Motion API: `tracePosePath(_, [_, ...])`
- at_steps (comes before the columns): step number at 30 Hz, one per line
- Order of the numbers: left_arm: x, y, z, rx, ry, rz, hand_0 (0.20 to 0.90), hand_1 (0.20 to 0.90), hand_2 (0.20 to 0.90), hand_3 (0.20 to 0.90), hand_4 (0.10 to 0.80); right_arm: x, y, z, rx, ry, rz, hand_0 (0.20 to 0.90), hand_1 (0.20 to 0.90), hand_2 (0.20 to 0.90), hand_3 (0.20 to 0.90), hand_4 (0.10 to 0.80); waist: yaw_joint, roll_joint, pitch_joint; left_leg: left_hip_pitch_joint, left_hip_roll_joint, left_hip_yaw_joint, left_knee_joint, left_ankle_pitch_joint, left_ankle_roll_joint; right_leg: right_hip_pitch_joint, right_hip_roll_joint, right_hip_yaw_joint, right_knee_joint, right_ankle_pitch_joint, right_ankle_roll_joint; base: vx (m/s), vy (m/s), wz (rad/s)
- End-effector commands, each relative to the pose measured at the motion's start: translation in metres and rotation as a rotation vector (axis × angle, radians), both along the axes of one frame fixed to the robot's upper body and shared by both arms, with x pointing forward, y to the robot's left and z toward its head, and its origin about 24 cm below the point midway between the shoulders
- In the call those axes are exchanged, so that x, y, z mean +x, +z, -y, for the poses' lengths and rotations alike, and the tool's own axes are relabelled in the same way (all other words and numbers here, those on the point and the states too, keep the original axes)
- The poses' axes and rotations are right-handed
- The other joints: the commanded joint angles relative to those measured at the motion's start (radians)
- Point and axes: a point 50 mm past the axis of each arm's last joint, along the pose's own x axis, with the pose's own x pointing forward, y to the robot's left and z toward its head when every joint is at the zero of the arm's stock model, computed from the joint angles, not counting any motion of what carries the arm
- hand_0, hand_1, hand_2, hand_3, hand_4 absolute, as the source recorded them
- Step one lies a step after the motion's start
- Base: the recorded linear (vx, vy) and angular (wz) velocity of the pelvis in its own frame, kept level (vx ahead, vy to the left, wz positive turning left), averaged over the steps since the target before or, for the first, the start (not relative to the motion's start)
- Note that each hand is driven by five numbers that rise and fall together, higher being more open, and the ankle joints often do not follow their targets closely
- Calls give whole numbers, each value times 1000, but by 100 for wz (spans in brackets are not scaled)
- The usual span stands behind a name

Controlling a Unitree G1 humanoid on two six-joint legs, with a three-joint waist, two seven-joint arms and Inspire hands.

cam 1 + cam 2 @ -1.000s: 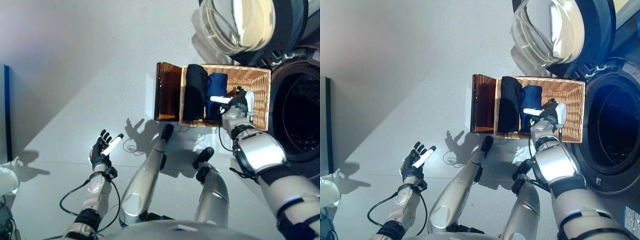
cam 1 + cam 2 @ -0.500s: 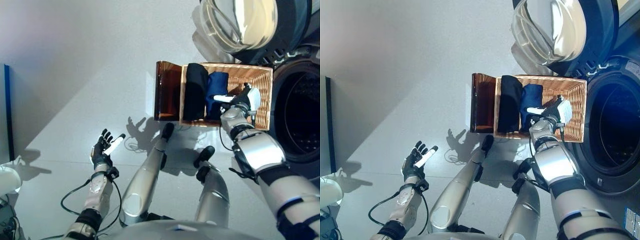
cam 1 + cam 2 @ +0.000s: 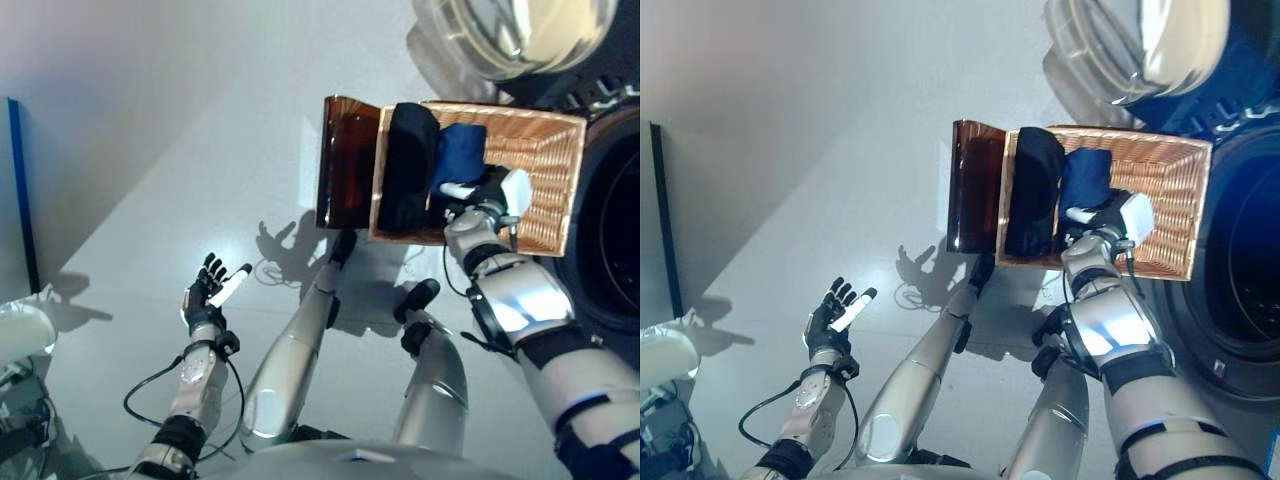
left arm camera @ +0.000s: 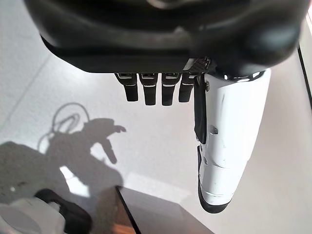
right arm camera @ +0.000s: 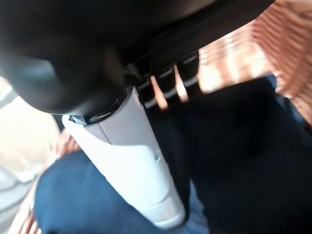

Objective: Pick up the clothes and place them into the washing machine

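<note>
A shallow wicker basket (image 3: pixel 540 160) rests on the floor between a dark brown piece and the washing machine (image 3: pixel 612 230). A black garment (image 3: pixel 410 165) and a blue garment (image 3: pixel 462 160) lie folded in the basket's left half. My right hand (image 3: pixel 487 197) is open and reaches into the basket from its near rim, with the white-covered thumb (image 5: pixel 131 156) against the blue garment (image 5: pixel 83 204) and the fingers over it too. My left hand (image 3: pixel 210 295) is open and empty, held over the floor at the lower left; it also shows in the left wrist view (image 4: pixel 161 39).
The machine's round door (image 3: pixel 520 25) stands open above the basket, and the dark drum opening lies to the basket's right. A blue panel (image 3: pixel 22 200) stands at the far left, with a white object (image 3: pixel 22 335) below it.
The whole picture has shifted, so the camera moved. Within the basket, my right hand has moved down a little beside the blue garment. The left hand has stayed open in place.
</note>
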Motion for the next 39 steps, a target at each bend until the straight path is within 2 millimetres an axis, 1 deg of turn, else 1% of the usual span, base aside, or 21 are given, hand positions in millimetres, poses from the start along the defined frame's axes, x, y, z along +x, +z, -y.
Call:
tracePosePath(1, [3, 20, -29, 50, 114, 114, 900, 900, 900, 900, 800, 12, 50, 3, -100, -3, 129, 200, 200, 200, 200, 300, -1, 40, 67, -66, -28, 63, 113, -119, -39, 88, 30, 26, -41, -20, -17, 0, 0, 0])
tracePosePath(5, [3, 21, -29, 50, 125, 116, 900, 900, 900, 900, 800, 15, 58, -2, -117, 11, 147, 200, 200, 200, 200, 300, -5, 45, 68, -73, -29, 68, 113, -119, -38, 69, 33, 31, -31, -23, -19, -4, 17, 1])
tracePosePath(8, [0, 19, -30, 55, 128, 108, 900, 900, 900, 900, 800, 17, 57, -7, -120, 21, 142, 200, 200, 200, 200, 300, -7, 48, 66, -65, -25, 68, 105, -117, -38, 67, 34, 37, -29, -24, -21, 0, 0, 0])
tracePosePath(17, [-4, 14, -30, 67, 111, 81, 900, 900, 900, 900, 800, 10, 52, 10, -105, -25, 129, 200, 200, 200, 200, 300, -20, 60, 60, -36, -19, 84, 91, -106, -40, 88, 37, 48, -44, -12, -19, -10, 3, -1])
tracePosePath(19, [-8, 7, -31, 70, 107, 43, 900, 900, 900, 900, 800, 6, 38, 13, -34, -45, 144, 200, 200, 200, 200, 300, -30, 59, 44, -1, -13, 92, 68, -100, -40, 112, 41, 57, -63, -4, -18, -13, 21, -16])
tracePosePath(22, [-11, 3, -33, 72, 108, 25, 900, 900, 900, 900, 800, 4, 37, 18, 14, -62, 175, 200, 200, 200, 200, 300, -36, 58, 33, 28, -7, 98, 45, -95, -40, 136, 43, 63, -83, 3, -15, -3, 21, -20])
tracePosePath(23, [-15, 0, -34, 66, 109, 10, 900, 900, 900, 900, 800, 1, 33, 24, 155, -81, 261, 200, 200, 200, 200, 300, -51, 58, 17, 59, -5, 107, 25, -91, -39, 162, 48, 73, -109, 11, -14, 9, 22, -18])
tracePosePath(24, [-15, -1, -35, 67, 108, 9, 900, 900, 900, 900, 800, 0, 31, 24, 158, -82, 260, 200, 200, 200, 200, 300, -49, 57, 17, 63, -4, 107, 23, -90, -39, 166, 48, 73, -112, 13, -14, 30, 64, -23])
tracePosePath(27, [-24, -9, -35, 55, 90, -30, 900, 900, 900, 900, 800, -8, 10, 30, 455, -108, 450, 200, 200, 200, 200, 300, -78, 59, -14, 132, 7, 123, -25, -82, -37, 218, 52, 88, -159, 24, -7, 38, 43, -35])
tracePosePath(28, [-28, -13, -34, 51, 82, -47, 900, 900, 900, 900, 800, -13, 1, 34, 497, -128, 464, 200, 200, 200, 200, 300, -80, 62, -22, 151, 8, 123, -36, -81, -35, 232, 52, 90, -169, 26, -5, 38, 11, -37])
tracePosePath(29, [-29, -13, -34, 52, 80, -48, 900, 900, 900, 900, 800, -14, -1, 34, 499, -130, 463, 200, 200, 200, 200, 300, -79, 62, -22, 155, 8, 123, -39, -80, -35, 236, 52, 90, -172, 27, -5, -42, 62, -33])
tracePosePath(30, [-32, -18, -29, 38, 58, -68, 900, 900, 900, 900, 800, -22, -18, 35, 692, -184, 597, 200, 200, 200, 200, 300, -91, 77, -31, 176, 13, 139, -56, -54, -27, 248, 53, 89, -191, 54, -9, -48, 70, -25])
tracePosePath(31, [-33, -20, -26, 31, 47, -72, 900, 900, 900, 900, 800, -26, -28, 34, 770, -202, 640, 200, 200, 200, 200, 300, -94, 83, -37, 189, 14, 142, -61, -55, -26, 255, 54, 93, -199, 57, -8, 49, 48, -19])
tracePosePath(32, [-34, -20, -26, 31, 46, -74, 900, 900, 900, 900, 800, -27, -29, 35, 771, -203, 639, 200, 200, 200, 200, 300, -93, 78, -44, 201, 11, 134, -63, -80, -31, 265, 54, 104, -199, 35, -1, 124, -4, -24])
tracePosePath(33, [-35, -22, -25, 30, 40, -84, 900, 900, 900, 900, 800, -29, -36, 29, 870, -213, 717, 200, 200, 200, 200, 300, -98, 81, -50, 212, 12, 137, -66, -82, -30, 273, 53, 108, -205, 36, 1, 39, 0, -22])
tracePosePath(34, [-36, -28, -16, 8, 10, -106, 900, 900, 900, 900, 800, -36, -54, 20, 1038, -241, 834, 200, 200, 200, 200, 300, -105, 96, -56, 219, 18, 149, -71, -57, -22, 282, 54, 104, -216, 57, -5, -54, 21, -24])
tracePosePath(35, [-37, -28, -17, 10, 8, -109, 900, 900, 900, 900, 800, -38, -57, 21, 1042, -243, 835, 200, 200, 200, 200, 300, -103, 95, -56, 224, 17, 150, -71, -59, -22, 286, 53, 104, -215, 55, -5, -39, 19, -20])
tracePosePath(36, [-40, -32, -10, -24, -4, -118, 900, 900, 900, 900, 800, -40, -63, 13, 1160, -253, 931, 200, 200, 200, 200, 300, -104, 111, -69, 242, 17, 150, -76, -60, -18, 293, 51, 108, -216, 54, -4, 45, 7, -23])
tracePosePath(37, [-43, -35, -7, -46, -9, -124, 900, 900, 900, 900, 800, -42, -69, 8, 1226, -244, 982, 200, 200, 200, 200, 300, -106, 117, -76, 253, 14, 151, -78, -61, -17, 302, 50, 111, -215, 52, -3, 40, 8, -21])
tracePosePath(38, [-43, -35, -7, -46, -9, -124, 900, 900, 900, 900, 800, -42, -70, 8, 1226, -244, 982, 200, 200, 200, 200, 300, -106, 117, -76, 254, 14, 151, -78, -61, -17, 303, 50, 110, -215, 52, -3, 39, 20, -13])
tracePosePath(39, [-49, -40, -2, -74, -21, -143, 900, 900, 900, 900, 800, -44, -72, 4, 1301, -267, 1081, 200, 200, 200, 200, 300, -110, 134, -87, 269, 10, 151, -82, -64, -15, 310, 48, 117, -215, 47, -2, 29, 18, -6])
